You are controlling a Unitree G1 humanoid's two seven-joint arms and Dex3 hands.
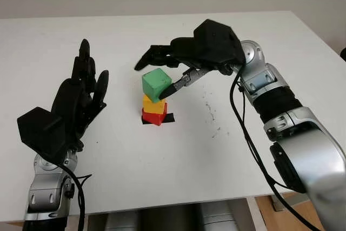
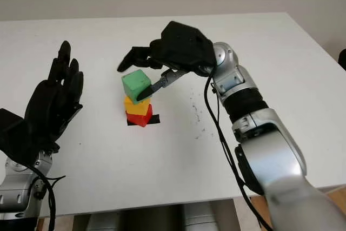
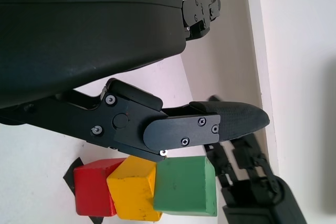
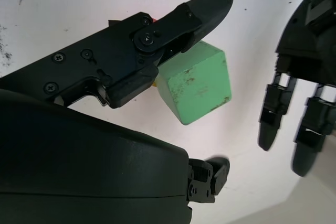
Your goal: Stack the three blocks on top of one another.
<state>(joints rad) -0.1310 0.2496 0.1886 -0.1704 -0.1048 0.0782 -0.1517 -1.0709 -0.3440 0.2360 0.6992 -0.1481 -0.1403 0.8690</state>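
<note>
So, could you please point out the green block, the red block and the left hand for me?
green block (image 1: 155, 83): left eye view, on its front face.
red block (image 1: 153, 117): left eye view, on its visible front corner.
left hand (image 1: 78, 97): left eye view, on the middle of the hand.

We see matt painted blocks: the green block (image 4: 198, 86) shows scuffed, worn paint, the yellow block (image 3: 134, 186) and red block (image 3: 93, 188) look smoother. The right hand (image 1: 165, 74) and left hand (image 1: 81, 96) wear matt black plastic shells with small metal screws. The white tabletop (image 1: 178, 155) looks smooth, faintly speckled with dark marks.
</note>
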